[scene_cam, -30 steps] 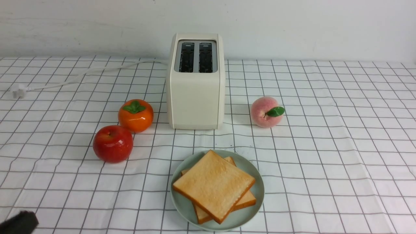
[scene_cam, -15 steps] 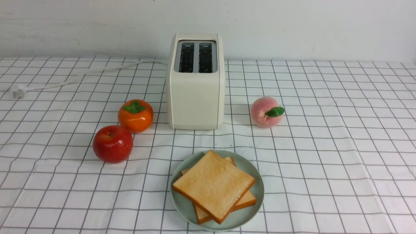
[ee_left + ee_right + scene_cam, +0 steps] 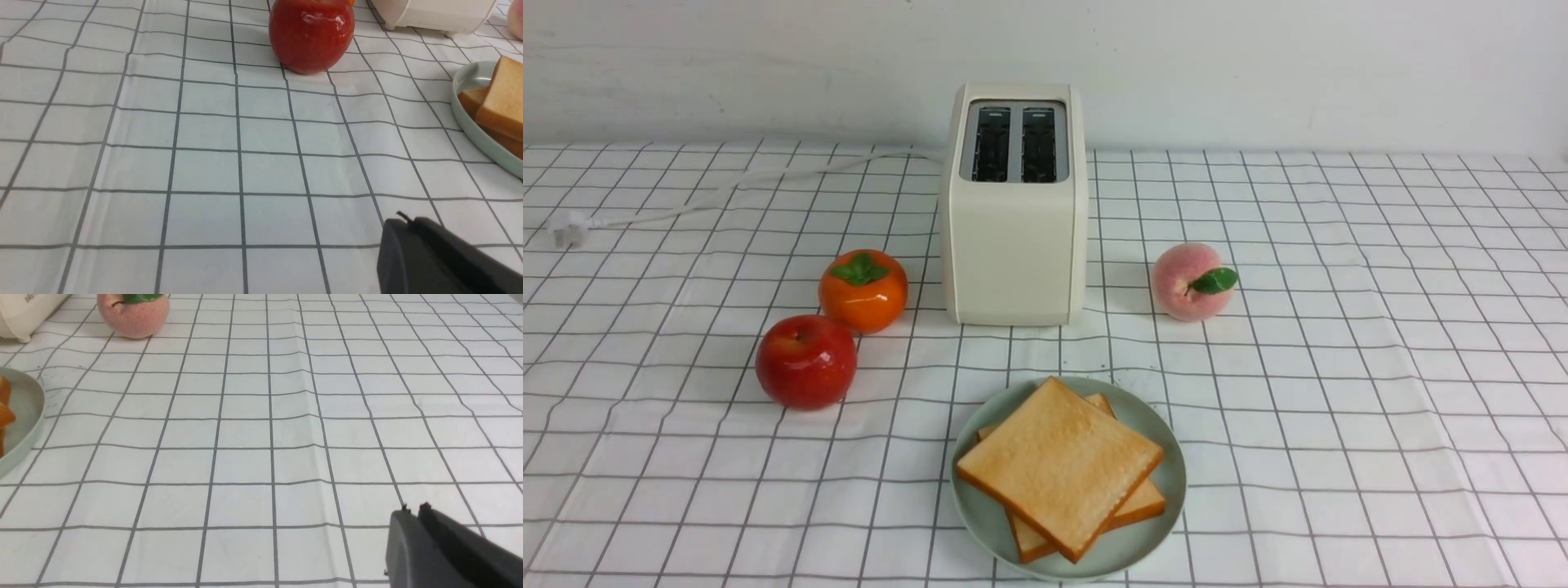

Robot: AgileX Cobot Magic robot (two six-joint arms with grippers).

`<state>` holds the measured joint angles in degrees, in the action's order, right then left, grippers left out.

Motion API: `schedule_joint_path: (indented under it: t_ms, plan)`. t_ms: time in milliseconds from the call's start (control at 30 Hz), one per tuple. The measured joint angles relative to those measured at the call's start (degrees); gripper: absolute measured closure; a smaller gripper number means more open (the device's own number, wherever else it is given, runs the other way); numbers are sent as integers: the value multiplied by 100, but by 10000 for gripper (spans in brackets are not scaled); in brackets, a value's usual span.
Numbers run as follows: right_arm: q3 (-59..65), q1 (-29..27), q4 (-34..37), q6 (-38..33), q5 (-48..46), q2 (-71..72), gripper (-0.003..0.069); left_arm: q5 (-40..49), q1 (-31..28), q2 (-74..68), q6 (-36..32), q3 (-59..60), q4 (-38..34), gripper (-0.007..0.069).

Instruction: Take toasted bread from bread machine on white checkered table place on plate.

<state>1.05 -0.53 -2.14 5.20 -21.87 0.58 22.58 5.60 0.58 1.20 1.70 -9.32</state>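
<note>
Two slices of toasted bread (image 3: 1062,465) lie stacked on the mint-green plate (image 3: 980,523) at the front middle of the white checkered table (image 3: 1339,367). The cream bread machine (image 3: 1014,237) stands behind it with both slots empty. Neither gripper shows in the front view. In the left wrist view my left gripper (image 3: 406,220) is shut and empty above the cloth, apart from the plate (image 3: 470,118) and bread (image 3: 500,102). In the right wrist view my right gripper (image 3: 413,510) is shut and empty, well away from the plate (image 3: 28,428).
A red apple (image 3: 806,361) and an orange persimmon (image 3: 863,290) sit to the left of the toaster, a pink peach (image 3: 1191,281) to its right. The toaster's white cord (image 3: 727,192) runs to the far left.
The dark tip of my left gripper at the bottom left corner of the front view has withdrawn out of sight. Bread, plate and toaster have not moved.
</note>
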Motion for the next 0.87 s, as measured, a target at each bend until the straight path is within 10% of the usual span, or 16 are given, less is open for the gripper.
schedule_joint_path:
  t_ms: [867]
  plan:
    - [0, 0, 0, 0, -4, 0, 594, 0, 0, 0, 2, 0, 0, 632]
